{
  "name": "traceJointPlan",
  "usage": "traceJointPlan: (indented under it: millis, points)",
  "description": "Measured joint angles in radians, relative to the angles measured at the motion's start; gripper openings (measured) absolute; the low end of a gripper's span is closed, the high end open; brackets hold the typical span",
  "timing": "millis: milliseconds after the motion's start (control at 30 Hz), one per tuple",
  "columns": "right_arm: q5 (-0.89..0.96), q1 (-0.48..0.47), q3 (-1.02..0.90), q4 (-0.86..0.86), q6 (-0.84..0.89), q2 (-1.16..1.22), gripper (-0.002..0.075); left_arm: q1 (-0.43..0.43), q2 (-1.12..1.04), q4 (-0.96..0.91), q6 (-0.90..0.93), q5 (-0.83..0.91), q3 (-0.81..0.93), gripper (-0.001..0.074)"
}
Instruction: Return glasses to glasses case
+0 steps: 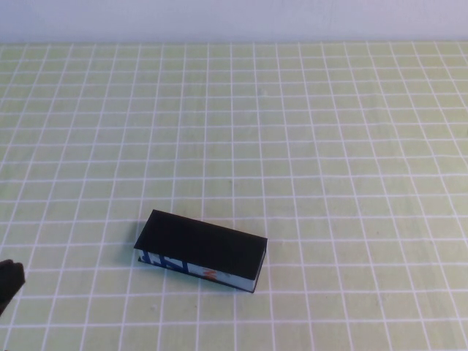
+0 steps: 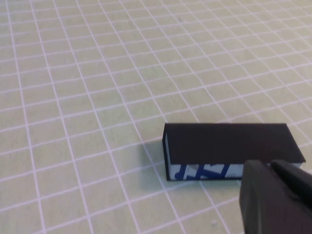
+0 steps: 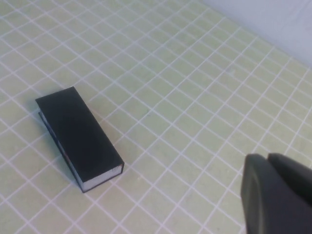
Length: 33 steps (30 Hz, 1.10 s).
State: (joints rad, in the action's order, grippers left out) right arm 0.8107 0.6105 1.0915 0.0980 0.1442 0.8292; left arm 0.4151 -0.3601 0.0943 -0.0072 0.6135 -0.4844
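The glasses case (image 1: 201,245) lies closed on the green checked cloth, its black lid on top and its blue-white front edge with the orange mark facing me. It also shows in the left wrist view (image 2: 229,141) and in the right wrist view (image 3: 78,131). The glasses are not in view. My left gripper (image 2: 270,168) is shut and empty, held to the left of the case and apart from it; its tip shows at the high view's lower left edge (image 1: 9,281). My right gripper (image 3: 267,158) is shut and empty, well away from the case and outside the high view.
The green cloth with white grid lines (image 1: 329,146) covers the whole table. A pale wall (image 1: 234,18) runs along the far edge. No other objects show.
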Motion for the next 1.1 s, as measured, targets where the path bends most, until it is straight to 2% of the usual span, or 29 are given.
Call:
traceJointPlan:
  millis: [200,300,433,667,1100]
  points:
    - [-0.261,0.0,-0.445,0.022,-0.026,-0.372,-0.0017,0.0,0.0,0.002,0.0,-0.038,0.004,-0.0003]
    - [-0.371,0.0,-0.603,0.09,-0.113,-0.539,-0.0017,0.0,0.0,0.004,0.0,-0.04,0.006,-0.0003]
    - [-0.409,0.0,-0.741,0.211,-0.272,-0.691,-0.0017,0.0,0.0,0.004,0.0,-0.04,0.006,-0.0003]
    - [-0.408,0.0,-0.82,0.265,-0.337,-0.815,-0.0017,0.0,0.0,0.004,0.0,-0.04,0.006,-0.0003]
    - [-0.399,0.0,-0.831,0.269,-0.342,-0.817,-0.0018,0.0,0.0,0.001,0.0,-0.04,0.006,-0.0003]
